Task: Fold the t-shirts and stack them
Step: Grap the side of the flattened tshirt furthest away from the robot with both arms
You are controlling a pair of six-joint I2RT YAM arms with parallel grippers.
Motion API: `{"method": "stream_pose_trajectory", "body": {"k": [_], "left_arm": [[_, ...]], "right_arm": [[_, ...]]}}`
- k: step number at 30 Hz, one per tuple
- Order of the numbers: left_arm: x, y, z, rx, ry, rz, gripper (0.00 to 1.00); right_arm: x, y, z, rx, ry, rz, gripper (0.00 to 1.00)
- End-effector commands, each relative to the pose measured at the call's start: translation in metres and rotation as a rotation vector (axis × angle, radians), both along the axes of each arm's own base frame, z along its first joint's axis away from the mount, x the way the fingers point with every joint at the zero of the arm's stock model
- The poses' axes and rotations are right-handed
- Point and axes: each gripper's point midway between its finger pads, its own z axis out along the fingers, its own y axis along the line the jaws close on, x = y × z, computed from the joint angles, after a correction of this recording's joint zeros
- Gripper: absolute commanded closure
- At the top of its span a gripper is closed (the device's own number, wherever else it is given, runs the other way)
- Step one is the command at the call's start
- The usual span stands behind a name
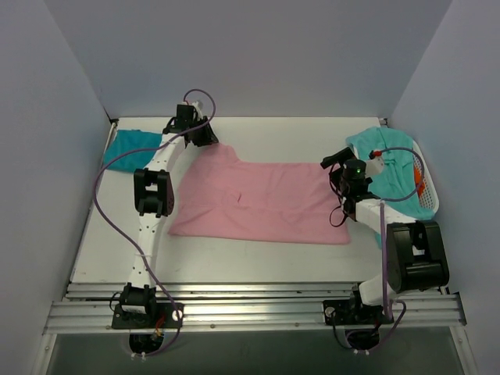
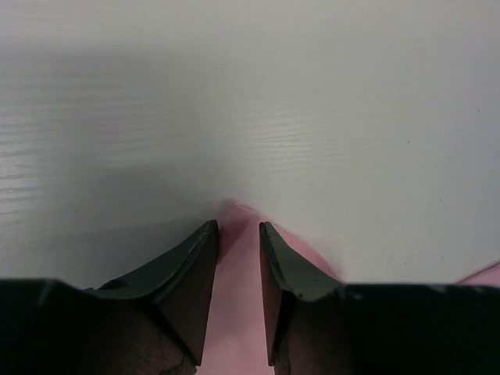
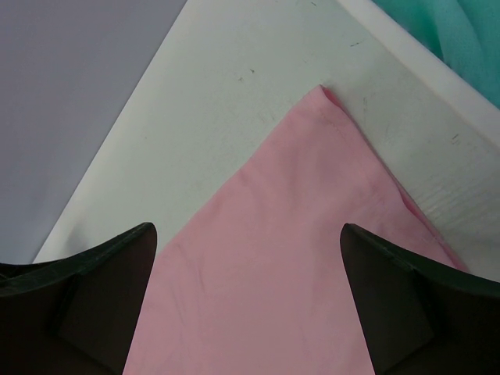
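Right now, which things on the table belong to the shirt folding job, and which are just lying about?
Belong to the job: pink t-shirt; teal t-shirt; aqua-green t-shirt; left gripper, jaws either side of a pink corner; right gripper, over pink cloth.
Just lying about: white laundry basket, with the aqua-green t-shirt draped in it.

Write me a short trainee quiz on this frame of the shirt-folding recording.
1. True or false: the right gripper is wide open above the pink shirt.
2. Where is the aqua shirt? A: draped in the basket; B: folded mid-table; C: under the pink shirt.
3. Short answer: what colour cloth shows between the jaws of the left gripper?
Key: 1 true; 2 A; 3 pink.
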Motion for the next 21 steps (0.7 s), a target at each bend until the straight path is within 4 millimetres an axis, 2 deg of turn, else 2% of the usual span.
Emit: {"method": "stream_pose_trajectory", "body": {"k": [1,5,6,12,17,18,20,21], "left_arm": [[-0.025,0.004,-0.048,0.05,0.153,0.001,0.62],[-0.026,0.004,-0.049,0.05,0.158,0.004,0.71],[-0.025,0.004,-0.048,0.049,0.155,0.004,0.78],[-0.026,0.005,-0.049,0.053,0.161,0.007,0.97],[-0.025,0.006,-0.044,0.042,0.147,0.008,0.98],[-0.019,0.008,-0.039,0.032,0.114,0.013,0.98],[-0.024,0.011,-0.039,0.015,0.12,0.027,0.98],[-0.019,0.014,-0.036,0.006,0.099,0.036,0.98]], "right_arm": [[0.002,-0.005,0.011,0.015,-0.049,-0.01,0.0],[0.001,-0.008,0.009,0.019,-0.046,-0.013,0.0],[0.001,-0.009,0.009,0.021,-0.046,-0.016,0.0],[0.003,-0.009,0.003,0.022,-0.034,-0.015,0.0],[0.004,-0.014,0.006,0.01,-0.038,-0.032,0.0],[0.004,-0.016,0.006,0.004,-0.03,-0.037,0.0],[0.009,-0.02,0.011,-0.015,-0.037,-0.051,0.0],[0.011,-0.021,0.006,-0.022,-0.018,-0.052,0.0]]}}
